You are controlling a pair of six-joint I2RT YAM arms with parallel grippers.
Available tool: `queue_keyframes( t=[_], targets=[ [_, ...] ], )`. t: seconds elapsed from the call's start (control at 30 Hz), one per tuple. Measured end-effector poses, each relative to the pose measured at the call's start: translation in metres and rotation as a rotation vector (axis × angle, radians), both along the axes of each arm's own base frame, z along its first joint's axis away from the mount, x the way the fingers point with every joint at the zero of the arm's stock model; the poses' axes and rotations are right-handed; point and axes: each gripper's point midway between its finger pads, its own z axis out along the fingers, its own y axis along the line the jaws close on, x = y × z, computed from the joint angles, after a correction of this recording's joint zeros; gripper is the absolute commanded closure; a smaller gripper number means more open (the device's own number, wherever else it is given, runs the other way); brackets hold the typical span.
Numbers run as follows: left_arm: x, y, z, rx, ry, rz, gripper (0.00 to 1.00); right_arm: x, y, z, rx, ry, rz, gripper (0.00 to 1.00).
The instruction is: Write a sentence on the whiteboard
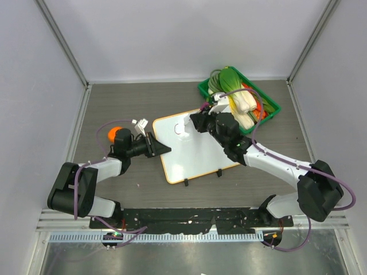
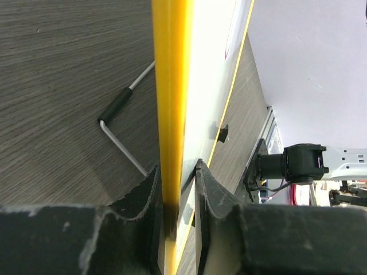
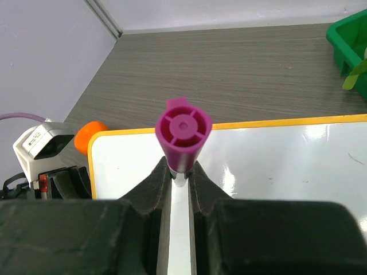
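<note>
While scanning from the left, note an orange ball point(image 1: 114, 133) tucked beside the wrist, idle here. Next, find the left gripper point(image 1: 165, 149) pinching the whiteboard point(image 1: 198, 157) by its left rim, orange frame nipped between both pads, presumably to keep it from skating under pen pressure. See it propped up at a tilt mid-table, slightly skewed, black clips toward the arm bases. Find no readable sentence on the white face; judge writing barely begun, if at all. Over its upper-left area, see the right gripper point(image 1: 195, 121) clamped on a purple marker point(image 3: 183, 134), butt end toward the wrist camera, tip hidden, held as for writing. Far right, log a green basket point(image 1: 268, 109) of vegetables.
</note>
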Motion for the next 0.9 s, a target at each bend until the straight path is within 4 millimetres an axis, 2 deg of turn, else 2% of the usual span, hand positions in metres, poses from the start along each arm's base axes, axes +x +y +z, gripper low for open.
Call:
queue_keyframes(
  t=[0.23,0.9],
  targets=[
    [0.0,0.0,-0.001,0.001,0.003,0.0,1.0,0.005,0.004,-0.018,-0.023,0.029,-0.002,0.99],
    [0.0,0.0,-0.003,0.004,0.015,0.0,1.0,-0.002,0.014,-0.027,-0.028,0.052,0.063,0.99]
  ],
)
